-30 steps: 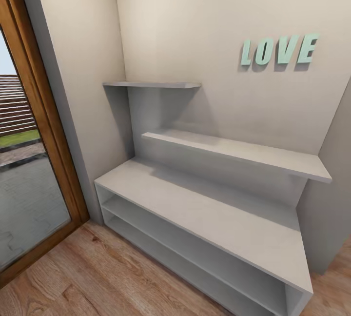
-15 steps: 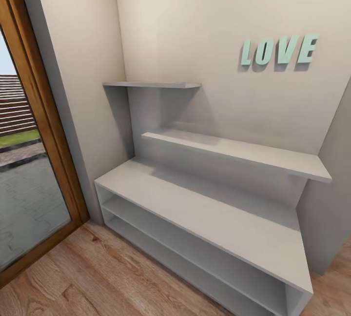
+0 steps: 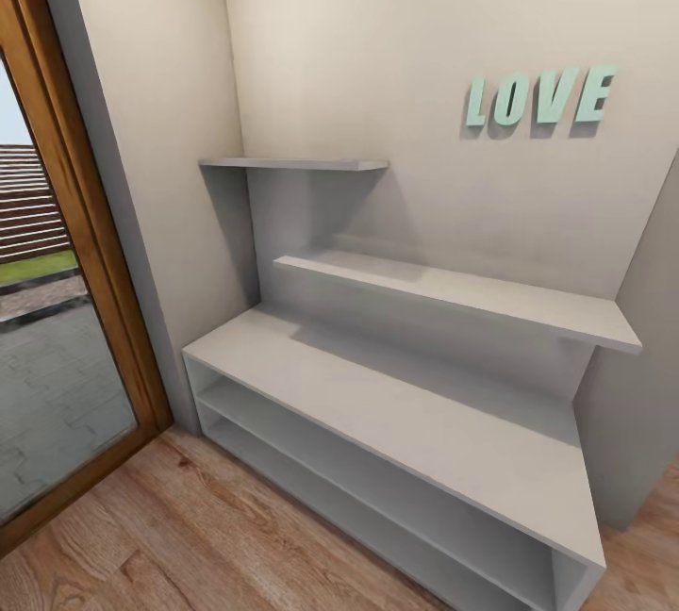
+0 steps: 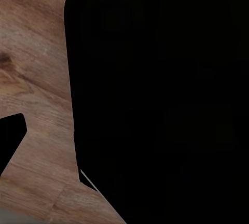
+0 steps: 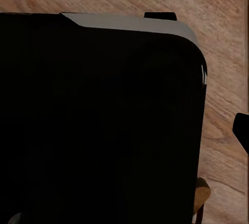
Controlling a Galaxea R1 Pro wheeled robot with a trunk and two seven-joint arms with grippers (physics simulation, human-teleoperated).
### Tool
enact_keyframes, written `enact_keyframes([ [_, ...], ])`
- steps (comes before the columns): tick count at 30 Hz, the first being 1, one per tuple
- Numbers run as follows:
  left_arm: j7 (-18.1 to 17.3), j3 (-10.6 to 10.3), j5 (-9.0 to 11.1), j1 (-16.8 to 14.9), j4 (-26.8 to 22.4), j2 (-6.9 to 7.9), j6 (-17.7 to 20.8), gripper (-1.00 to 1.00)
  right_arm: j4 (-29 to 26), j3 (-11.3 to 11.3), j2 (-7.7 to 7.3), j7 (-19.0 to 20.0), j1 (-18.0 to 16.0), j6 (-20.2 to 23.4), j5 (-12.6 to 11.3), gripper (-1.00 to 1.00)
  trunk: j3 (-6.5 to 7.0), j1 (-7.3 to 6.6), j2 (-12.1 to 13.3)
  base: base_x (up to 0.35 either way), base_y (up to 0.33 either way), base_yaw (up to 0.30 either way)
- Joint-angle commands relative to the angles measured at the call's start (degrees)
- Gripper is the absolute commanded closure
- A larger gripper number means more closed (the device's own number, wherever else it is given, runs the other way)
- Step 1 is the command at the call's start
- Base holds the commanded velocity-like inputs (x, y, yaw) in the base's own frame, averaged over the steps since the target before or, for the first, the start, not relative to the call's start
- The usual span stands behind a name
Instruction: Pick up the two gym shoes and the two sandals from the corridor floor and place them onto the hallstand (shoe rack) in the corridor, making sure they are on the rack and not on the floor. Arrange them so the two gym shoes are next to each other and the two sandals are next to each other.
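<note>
Black bulk across both wrist views, with floor (image 4: 36, 79) planks past its edges; grippers not made out there, so cannot tell whether wide or narrow, or holding anything. Arm pose likewise hard to read: both wrist cameras aimed down at wood, apparently low beside the robot's own body, neither arm raised in the head view.

Farther out, hallstand (image 3: 396, 404) straight ahead in the corner: pale grey bench top, two low open shelves beneath, two staggered shelves above, all bare. Mint LOVE letters (image 3: 539, 97) on the wall above; glazed door (image 3: 57, 309) with wood frame to the left. Shoes and sandals nowhere on the rack, so nothing placed yet.

Likely risks: heading off to search with arms tucked and unseen, clipping the rack's near corner or the door frame while turning; later, setting pairs apart on different shelves, or dropping one back onto the floor.
</note>
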Motion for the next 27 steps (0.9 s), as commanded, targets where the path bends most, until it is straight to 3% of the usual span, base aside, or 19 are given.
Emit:
enact_keyframes([
  [1,0.0,0.0,0.0,0.0,-0.1,0.00,0.0,-1.00,0.0,0.0,-0.20,0.0,0.0,-0.1,0.0,-1.00,-0.05,0.00,0.0,0.000,0.000,0.000],
  [12,-0.1,-0.5,-0.5,0.0,0.0,0.06,-2.1,-1.00,0.0,0.1,-1.26,-0.1,0.0,-1.1,0.1,-1.00,-0.05,0.00,0.0,0.000,0.000,0.000],
  [13,-0.1,-0.5,-0.5,0.0,0.0,0.18,-4.1,-1.00,0.0,0.1,-1.52,-0.1,0.0,-1.8,0.1,-1.00,-0.05,0.00,0.0,0.000,0.000,0.000],
  [18,-0.1,-0.5,-0.5,-0.1,-0.1,0.60,-7.1,-1.00,-0.2,0.0,-1.94,-0.1,0.0,-4.2,0.1,-1.00,-0.05,0.00,0.0,0.000,0.000,0.000],
  [19,-0.1,-0.5,-0.5,-0.1,-0.1,1.08,-11.6,-1.00,-0.5,0.0,-2.12,-0.1,0.0,-7.4,0.0,-1.00,-0.05,0.00,0.0,0.000,0.000,0.000],
  [22,0.0,-0.4,-0.5,-0.2,-0.5,1.31,-16.0,-1.00,-1.0,-0.2,-2.16,-0.1,0.0,-10.3,-0.1,-1.00,-0.05,0.00,0.0,0.000,0.000,0.000],
  [27,0.0,-0.3,-0.1,-0.4,-2.2,1.38,-19.2,-1.00,-3.9,-0.3,-2.11,-0.1,-0.1,-13.5,-0.2,-1.00,-0.05,0.00,0.0,0.000,0.000,0.000],
])
